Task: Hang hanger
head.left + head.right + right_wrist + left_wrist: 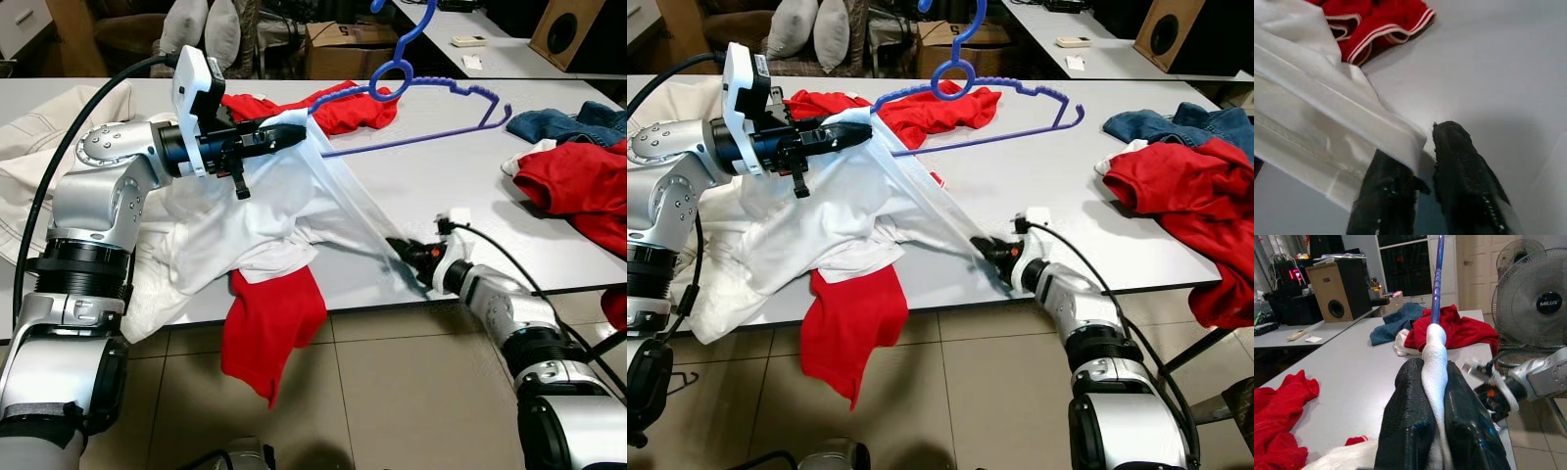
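The grey table [411, 196] has bare surface in the middle, clothes piled left and right. A white garment [245, 225] spills over the near edge. The left gripper [294, 130] is clamped on white cloth and the blue hanger [431, 93], far centre. The right gripper [400, 248] pinches the garment's stretched hem at the near edge.
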`<state>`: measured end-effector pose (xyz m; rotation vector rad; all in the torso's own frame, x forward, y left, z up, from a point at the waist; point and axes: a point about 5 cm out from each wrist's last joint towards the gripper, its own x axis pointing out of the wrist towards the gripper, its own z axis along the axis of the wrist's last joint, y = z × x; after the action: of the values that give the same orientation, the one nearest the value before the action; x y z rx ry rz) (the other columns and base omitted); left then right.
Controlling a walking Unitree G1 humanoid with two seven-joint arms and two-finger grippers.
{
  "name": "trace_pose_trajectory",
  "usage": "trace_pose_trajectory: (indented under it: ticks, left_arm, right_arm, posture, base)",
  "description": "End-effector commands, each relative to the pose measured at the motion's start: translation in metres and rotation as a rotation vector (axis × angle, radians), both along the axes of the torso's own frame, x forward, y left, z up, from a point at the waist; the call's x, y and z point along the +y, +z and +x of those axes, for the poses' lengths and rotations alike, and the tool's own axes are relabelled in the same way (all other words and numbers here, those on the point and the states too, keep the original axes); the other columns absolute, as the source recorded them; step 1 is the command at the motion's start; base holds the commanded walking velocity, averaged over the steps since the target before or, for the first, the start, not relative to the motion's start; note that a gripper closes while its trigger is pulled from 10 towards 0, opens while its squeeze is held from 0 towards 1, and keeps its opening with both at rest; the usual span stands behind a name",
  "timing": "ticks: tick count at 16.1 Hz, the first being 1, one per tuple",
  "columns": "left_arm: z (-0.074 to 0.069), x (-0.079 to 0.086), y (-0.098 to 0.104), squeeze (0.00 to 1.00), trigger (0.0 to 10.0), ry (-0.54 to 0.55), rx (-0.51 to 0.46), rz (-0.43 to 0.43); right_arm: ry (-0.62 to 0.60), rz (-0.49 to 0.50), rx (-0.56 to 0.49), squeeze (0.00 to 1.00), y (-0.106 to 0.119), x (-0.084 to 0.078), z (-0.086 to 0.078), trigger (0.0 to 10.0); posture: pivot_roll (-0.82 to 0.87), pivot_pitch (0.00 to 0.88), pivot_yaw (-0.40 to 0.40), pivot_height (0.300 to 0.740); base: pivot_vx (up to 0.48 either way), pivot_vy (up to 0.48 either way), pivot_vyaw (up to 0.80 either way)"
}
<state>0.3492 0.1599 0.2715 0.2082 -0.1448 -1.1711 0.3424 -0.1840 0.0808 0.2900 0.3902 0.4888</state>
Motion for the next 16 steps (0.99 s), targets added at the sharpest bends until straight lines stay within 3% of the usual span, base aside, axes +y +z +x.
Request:
trace_pose_trajectory:
  ticks: [1,4,10,11,14,16]
  left_arm:
    - [0.001,-0.002,-0.001,0.00,0.0,0.008,-0.014,0.015]
    - [0.002,-0.003,-0.005,0.00,0.0,0.017,-0.001,0.014]
    - [0.004,-0.020,-0.037,0.00,0.0,0.081,0.069,0.007]
    - [0.003,-0.020,-0.041,0.00,0.0,0.079,0.066,0.019]
    - [-0.004,-0.009,-0.056,0.00,0.0,0.078,0.083,0.023]
    - [-0.007,-0.005,-0.058,0.00,0.0,0.077,0.097,0.014]
  right_arm:
    - [-0.105,0.024,-0.018,0.00,0.002,-0.022,-0.003,0.0]
    - [-0.157,0.066,-0.038,0.00,0.008,-0.031,-0.003,0.0]
    - [-0.295,0.124,-0.110,0.00,0.028,-0.071,-0.009,0.0]
    - [-0.311,0.131,-0.115,0.00,0.031,-0.075,-0.010,0.0]
    - [-0.405,0.161,-0.115,0.00,0.041,-0.108,-0.020,0.0]
    - [-0.437,0.162,-0.112,0.00,0.044,-0.119,-0.023,0.0]
  posture:
    - [0.08,0.000,-0.027,0.740]
    - [0.07,0.000,-0.024,0.740]
    - [0.05,0.000,-0.016,0.740]
    - [0.04,0.000,-0.015,0.740]
    - [0.04,0.000,-0.019,0.740]
    - [0.04,0.000,-0.021,0.740]
  base:
    - [0.000,0.000,0.00]
    - [0.000,0.000,0.00]
    - [0.000,0.000,0.00]
    - [0.000,0.000,0.00]
    - [0.000,0.000,0.00]
    - [0.000,0.000,0.00]
